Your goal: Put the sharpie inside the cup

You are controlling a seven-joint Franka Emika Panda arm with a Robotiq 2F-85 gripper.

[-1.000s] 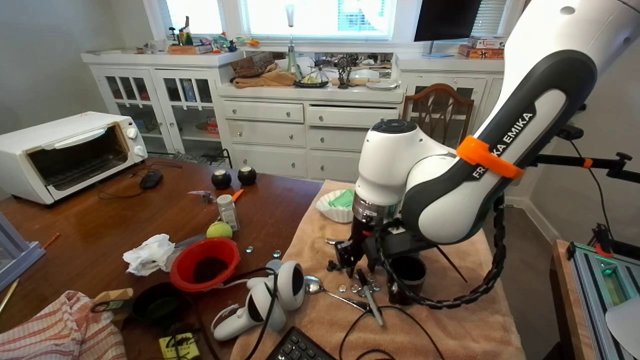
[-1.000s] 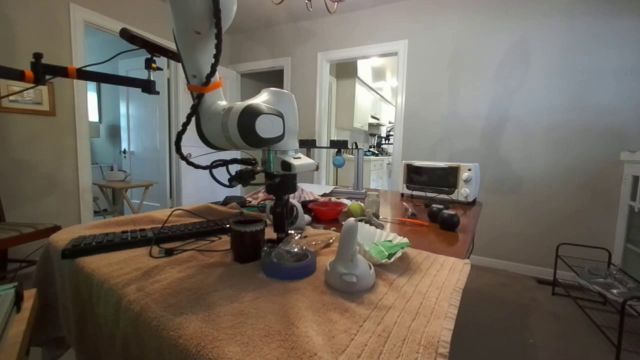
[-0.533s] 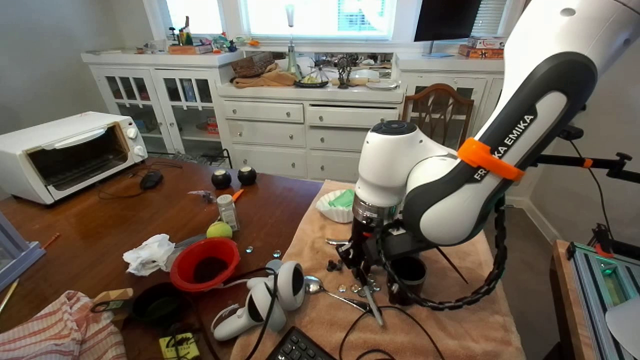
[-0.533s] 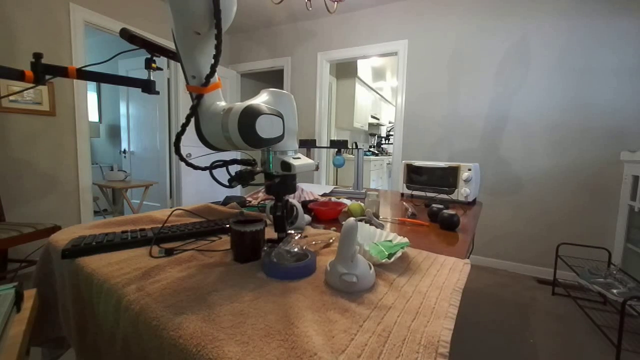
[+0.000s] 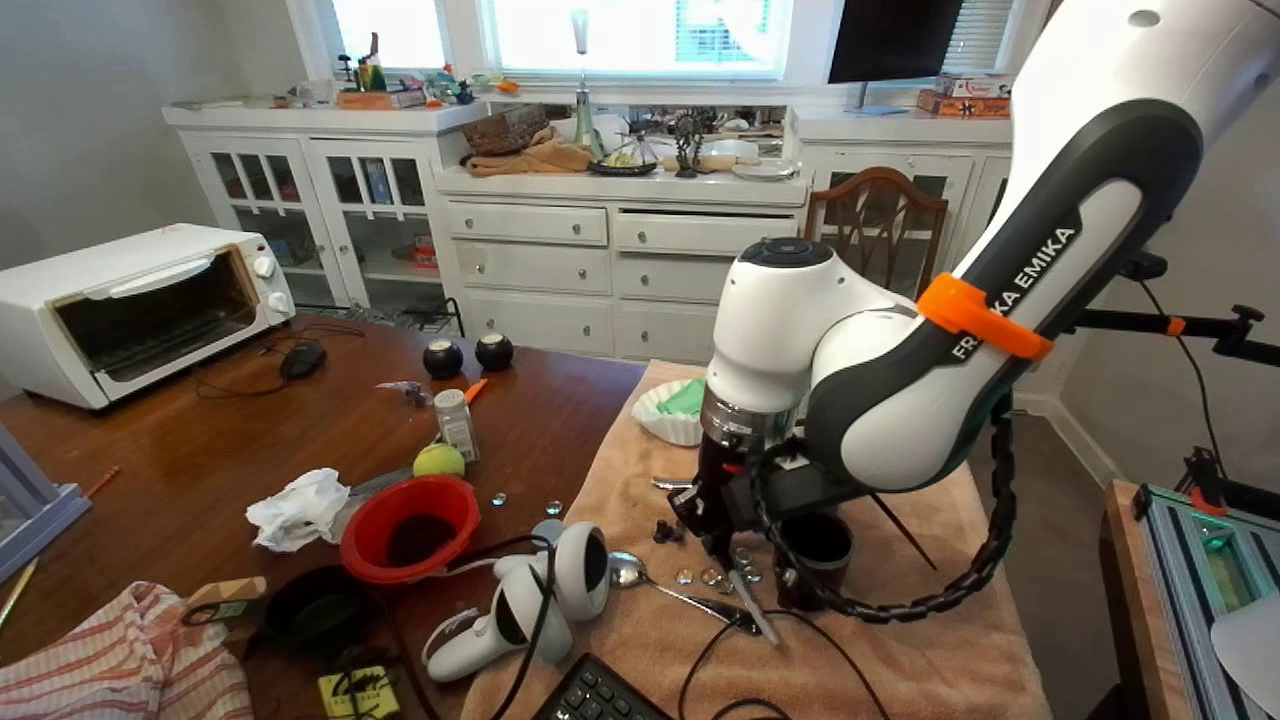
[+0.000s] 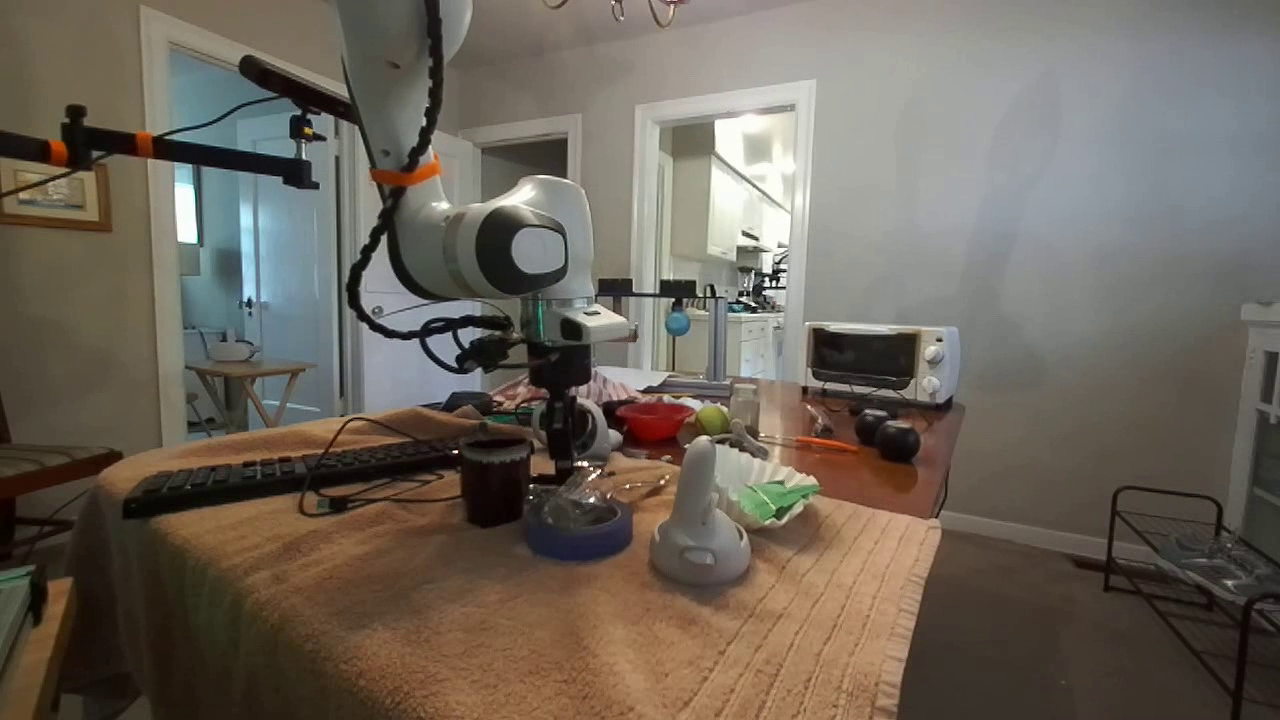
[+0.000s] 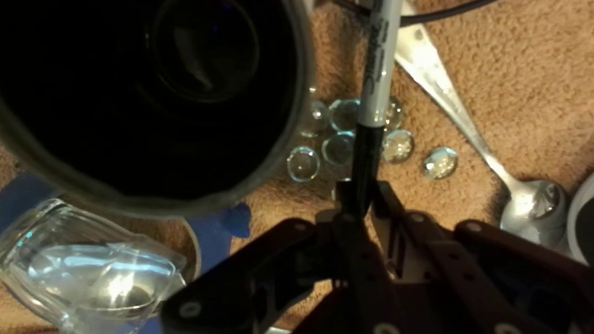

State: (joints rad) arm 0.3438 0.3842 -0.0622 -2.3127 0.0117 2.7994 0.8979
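The sharpie is a grey marker (image 7: 377, 83) with a black cap. In the wrist view my gripper (image 7: 364, 197) is shut on its capped end, and the grey barrel points away toward the top of the view. The sharpie (image 5: 752, 608) also shows in an exterior view, slanting from the fingertips of my gripper (image 5: 722, 550). The cup is a dark glossy mug (image 7: 162, 204), upright and open-topped, left of the sharpie in the wrist view. The cup stands close beside my gripper in both exterior views (image 5: 832, 565) (image 6: 496, 485). A cable partly covers it. Its handle is not clear.
Several glass beads (image 7: 341, 148) and a spoon (image 7: 457, 104) lie near the sharpie. Blue tape (image 6: 578, 535) with a clear object stands beside the cup. A black cable (image 5: 840, 655), keyboard (image 5: 600, 695), white headset (image 5: 560, 590) and red bowl (image 5: 455, 520) are nearby.
The gripper's fingers were apart around the sharpie's capped end and have shut on it. The sharpie's free end has shifted slightly right in an exterior view. The cup has not moved.
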